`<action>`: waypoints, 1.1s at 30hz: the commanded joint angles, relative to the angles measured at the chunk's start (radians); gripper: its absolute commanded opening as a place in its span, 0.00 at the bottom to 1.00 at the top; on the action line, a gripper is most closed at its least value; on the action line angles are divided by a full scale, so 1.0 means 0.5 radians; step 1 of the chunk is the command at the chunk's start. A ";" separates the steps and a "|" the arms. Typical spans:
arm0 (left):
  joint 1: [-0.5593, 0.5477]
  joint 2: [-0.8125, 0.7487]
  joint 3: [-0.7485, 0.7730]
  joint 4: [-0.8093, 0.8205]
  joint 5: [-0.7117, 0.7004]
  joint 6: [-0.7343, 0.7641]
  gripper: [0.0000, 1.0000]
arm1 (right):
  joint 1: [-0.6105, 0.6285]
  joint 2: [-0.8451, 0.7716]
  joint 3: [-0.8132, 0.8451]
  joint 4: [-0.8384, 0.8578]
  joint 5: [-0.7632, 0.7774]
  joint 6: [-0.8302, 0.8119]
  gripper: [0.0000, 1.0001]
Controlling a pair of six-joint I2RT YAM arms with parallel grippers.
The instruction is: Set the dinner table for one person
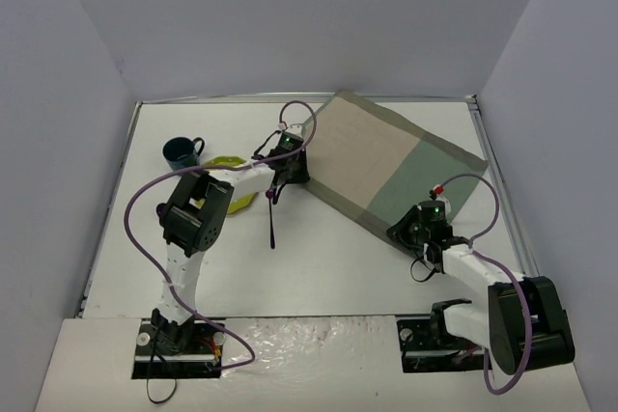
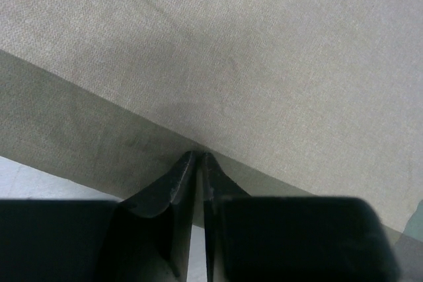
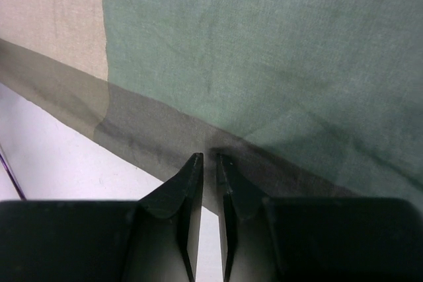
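Dinner table (image 1: 328, 272): flat white top, thin metal edging, walls at left, far and right; a beige-green placemat (image 1: 386, 161) lies skewed on its far right. Left gripper (image 2: 199, 155) fingers nearly pressed together, right gripper (image 3: 210, 158) a slit apart, tips at the mat's near hem just over the white top; pinching cloth or not, cannot tell. Bare room near centre; mug (image 1: 181, 151) and spoon (image 1: 272, 224) at left.

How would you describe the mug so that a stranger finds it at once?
Start at the big white table and look to its far left side. There, just beyond the yellow-green dish, stands the mug. It alone is dark teal, upright, with a handle on its right.
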 commanded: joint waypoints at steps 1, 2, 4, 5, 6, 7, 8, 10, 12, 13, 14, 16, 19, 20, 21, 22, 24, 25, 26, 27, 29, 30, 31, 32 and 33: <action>0.019 -0.094 0.039 -0.016 -0.054 0.015 0.18 | 0.007 -0.087 0.128 -0.203 0.112 -0.131 0.14; 0.019 -0.121 0.060 -0.051 -0.068 0.022 0.24 | 0.014 -0.118 0.166 -0.229 0.132 -0.154 0.15; 0.022 -0.179 0.118 -0.142 -0.101 0.040 0.34 | 0.033 -0.179 0.269 -0.296 0.187 -0.201 0.16; 0.024 -0.207 0.158 -0.174 -0.116 0.046 0.38 | 0.048 -0.204 0.332 -0.339 0.214 -0.220 0.17; 0.023 -0.259 0.192 -0.203 -0.136 0.057 0.42 | 0.065 -0.234 0.388 -0.376 0.254 -0.247 0.19; 0.021 -0.330 0.220 -0.231 -0.158 0.072 0.46 | 0.081 -0.267 0.441 -0.408 0.304 -0.281 0.21; 0.021 -0.384 0.243 -0.280 -0.185 0.077 0.53 | 0.100 -0.284 0.492 -0.441 0.329 -0.307 0.22; 0.021 -0.491 0.264 -0.345 -0.242 0.089 0.70 | 0.131 -0.303 0.575 -0.497 0.363 -0.353 0.26; 0.021 -0.636 0.249 -0.404 -0.317 0.114 0.79 | 0.144 -0.322 0.635 -0.497 0.409 -0.392 0.30; 0.022 -0.703 0.233 -0.435 -0.352 0.125 0.82 | 0.146 -0.326 0.655 -0.490 0.410 -0.407 0.32; 0.024 -0.763 0.211 -0.467 -0.384 0.135 0.85 | 0.145 -0.326 0.667 -0.476 0.392 -0.419 0.33; 0.030 -0.913 0.156 -0.525 -0.412 0.129 0.86 | 0.148 -0.329 0.689 -0.449 0.374 -0.425 0.39; 0.047 -1.123 -0.057 -0.592 -0.523 0.077 0.90 | 0.150 -0.342 0.715 -0.437 0.288 -0.461 0.51; 0.064 -1.219 -0.176 -0.604 -0.553 0.054 0.92 | 0.151 -0.352 0.720 -0.438 0.291 -0.484 0.57; 0.089 -1.307 -0.293 -0.619 -0.575 0.009 0.94 | 0.152 -0.366 0.724 -0.439 0.295 -0.508 0.61; 0.115 -1.386 -0.398 -0.639 -0.592 -0.053 0.97 | 0.154 -0.384 0.726 -0.439 0.297 -0.529 0.65; 0.168 -1.497 -0.551 -0.685 -0.609 -0.122 0.97 | 0.157 -0.422 0.731 -0.437 0.297 -0.559 0.69; 0.218 -1.585 -0.678 -0.701 -0.615 -0.175 0.97 | 0.159 -0.442 0.739 -0.434 0.284 -0.592 0.72; 0.271 -1.670 -0.806 -0.709 -0.622 -0.228 0.97 | 0.161 -0.459 0.746 -0.432 0.268 -0.623 0.75; 0.319 -1.742 -0.919 -0.713 -0.629 -0.276 0.97 | 0.163 -0.473 0.750 -0.430 0.254 -0.650 0.77; 0.412 -1.840 -1.087 -0.721 -0.610 -0.342 0.97 | 0.169 -0.500 0.756 -0.418 0.246 -0.690 0.84; 0.457 -1.881 -1.160 -0.727 -0.606 -0.370 0.97 | 0.169 -0.514 0.756 -0.404 0.240 -0.708 0.86; 0.463 -1.900 -1.201 -0.728 -0.595 -0.385 0.97 | 0.169 -0.524 0.754 -0.402 0.233 -0.719 0.86; 0.499 -1.912 -1.240 -0.728 -0.596 -0.399 0.97 | 0.171 -0.552 0.738 -0.378 0.228 -0.718 0.90; 0.537 -1.923 -1.276 -0.729 -0.603 -0.413 0.97 | 0.172 -0.581 0.720 -0.349 0.220 -0.716 0.93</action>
